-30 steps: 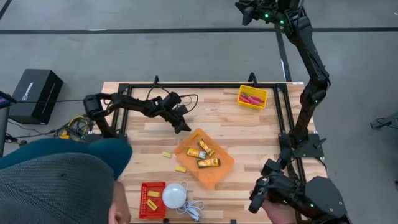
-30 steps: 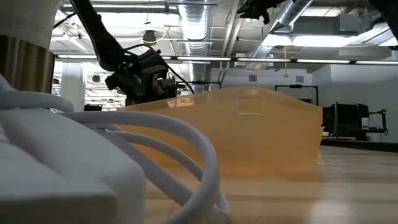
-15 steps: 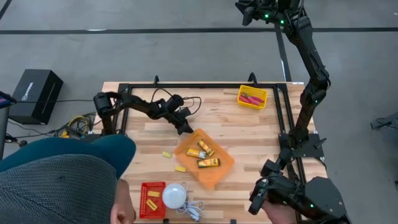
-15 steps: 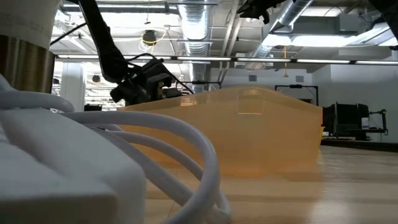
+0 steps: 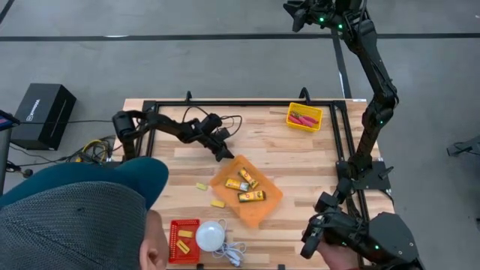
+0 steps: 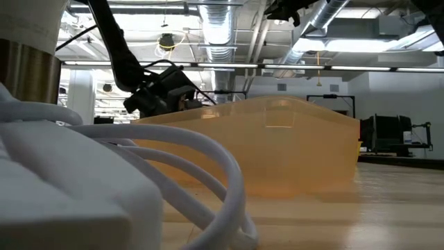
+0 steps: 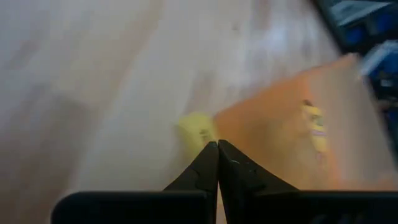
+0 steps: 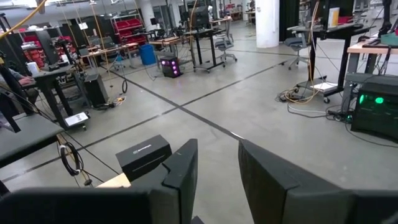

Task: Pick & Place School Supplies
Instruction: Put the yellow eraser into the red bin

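We see the left gripper point(image 5: 223, 155) closed and empty at the orange tray's point(image 5: 270, 199) corner. Three packets point(image 5: 246, 185) lie in the tray just beyond; yellow blocks point(image 5: 209, 194) on the tabletop point(image 5: 300, 154) nearby. Right gripper point(image 8: 217, 163) parted, raised far off.

Three packets point(image 5: 246, 187) in tray point(image 5: 268, 202)

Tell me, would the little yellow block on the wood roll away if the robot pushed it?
Probably not. The little yellow block looks flat-sided and lies flat on the table, so it would likely slide, not roll. It looks tiny, so it is likely light and may skid easily on the smooth wood. The left gripper is shut, near the orange tray.
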